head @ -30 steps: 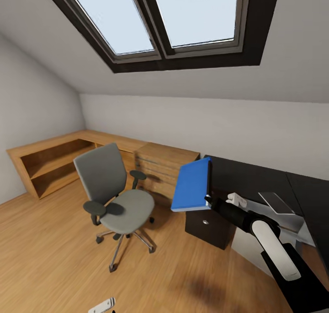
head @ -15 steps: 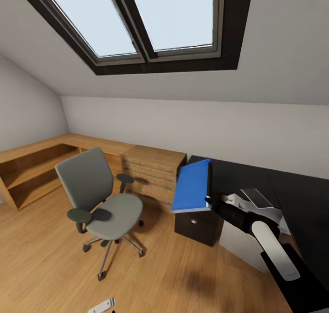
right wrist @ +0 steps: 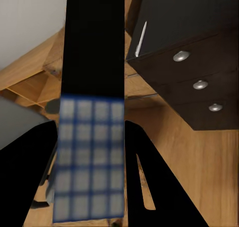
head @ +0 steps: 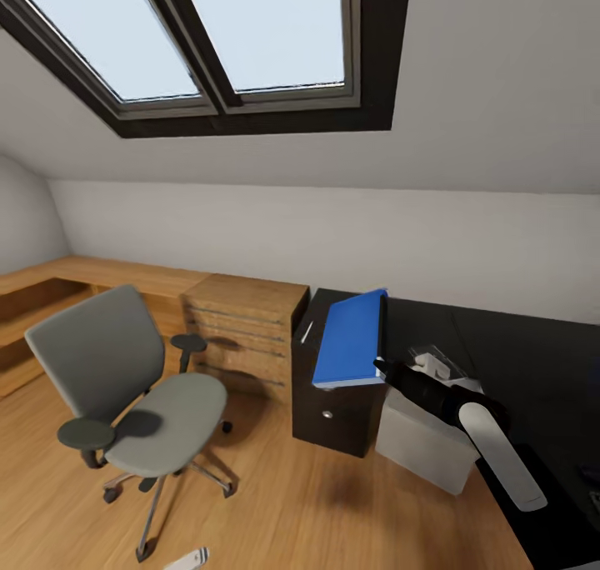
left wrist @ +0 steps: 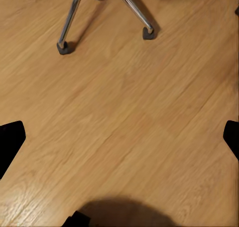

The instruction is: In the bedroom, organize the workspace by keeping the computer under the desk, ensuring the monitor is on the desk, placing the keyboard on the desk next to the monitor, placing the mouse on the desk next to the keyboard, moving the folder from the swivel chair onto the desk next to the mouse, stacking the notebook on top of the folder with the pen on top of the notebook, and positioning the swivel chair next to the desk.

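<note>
Your right gripper (head: 382, 368) is clamped on the folder (head: 350, 342), carrying it tilted on edge in the air over the floor in front of the desk (head: 508, 345). Risk: the grip sits on one edge only, so a quick swing could let it pivot or slip. It could also clip the pen (right wrist: 140, 39) lying on the desk corner above the drawers and knock it off. The folder looks flat, bright blue and rigid. The left gripper's fingers (left wrist: 10, 142) are spread wide, empty, over the floor near the swivel chair (head: 125, 387), which stands well apart from the desk.
</note>
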You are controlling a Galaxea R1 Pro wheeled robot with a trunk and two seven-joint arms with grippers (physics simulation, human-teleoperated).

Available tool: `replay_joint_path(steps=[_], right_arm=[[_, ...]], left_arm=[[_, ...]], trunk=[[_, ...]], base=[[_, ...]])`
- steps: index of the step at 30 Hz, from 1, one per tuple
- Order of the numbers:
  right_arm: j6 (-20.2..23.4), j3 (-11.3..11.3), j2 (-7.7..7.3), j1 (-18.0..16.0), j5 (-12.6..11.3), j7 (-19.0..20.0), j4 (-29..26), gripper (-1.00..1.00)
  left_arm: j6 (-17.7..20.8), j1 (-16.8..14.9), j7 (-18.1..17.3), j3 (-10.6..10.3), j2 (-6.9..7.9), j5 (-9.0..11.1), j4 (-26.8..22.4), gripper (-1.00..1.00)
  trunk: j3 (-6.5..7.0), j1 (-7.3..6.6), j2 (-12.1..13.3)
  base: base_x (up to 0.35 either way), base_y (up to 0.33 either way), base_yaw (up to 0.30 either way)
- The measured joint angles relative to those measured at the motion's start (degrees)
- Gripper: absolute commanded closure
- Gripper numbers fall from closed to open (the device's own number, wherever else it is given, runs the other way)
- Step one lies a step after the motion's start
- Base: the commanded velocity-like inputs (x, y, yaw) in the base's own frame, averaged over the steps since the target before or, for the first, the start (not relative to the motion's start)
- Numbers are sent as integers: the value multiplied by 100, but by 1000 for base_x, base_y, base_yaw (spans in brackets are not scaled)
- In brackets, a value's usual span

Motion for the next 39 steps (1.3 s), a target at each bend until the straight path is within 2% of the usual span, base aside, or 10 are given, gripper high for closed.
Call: replay_joint_path(steps=[6,11,20,24,29,32,33,35,39], right_arm=[[0,-3,-1,0,-1,0,0,100],[0,-3,-1,0,-8,0,0,100],[-45,-11,-1,30,-11,8,195,100],[-52,-16,-6,34,-11,8,201,100],[-54,-25,-10,35,-19,6,202,100],[-70,-22,-10,42,-17,8,202,100],[-109,-22,-10,43,-12,8,208,100],[-140,-22,-10,44,-11,8,228,100],[-165,-21,-3,44,-17,8,258,100]], left_arm=[[-1,0,0,0,0,0,0,-100],[2,0,0,0,-3,0,1,-100],[5,0,16,3,-2,-11,1,-100],[6,0,18,27,46,10,6,-100],[-5,1,-39,44,142,-30,457,-100],[-289,0,-279,39,162,-128,908,-100],[-615,1,-510,31,164,-234,1149,-100],[-944,0,-725,21,164,-354,1342,-100],[-1226,1,-898,15,163,-473,1535,-100]], trunk=[[25,0,0],[46,3,1],[246,-194,361],[335,-282,521],[446,-392,722],[512,-458,843],[534,-480,883],[576,-524,963],[655,-612,1124]], base=[[303,0,-265],[73,0,-265],[4,0,-267],[0,0,-268],[0,0,-268],[0,0,-270],[0,0,-273],[0,0,-269],[0,0,-138]])
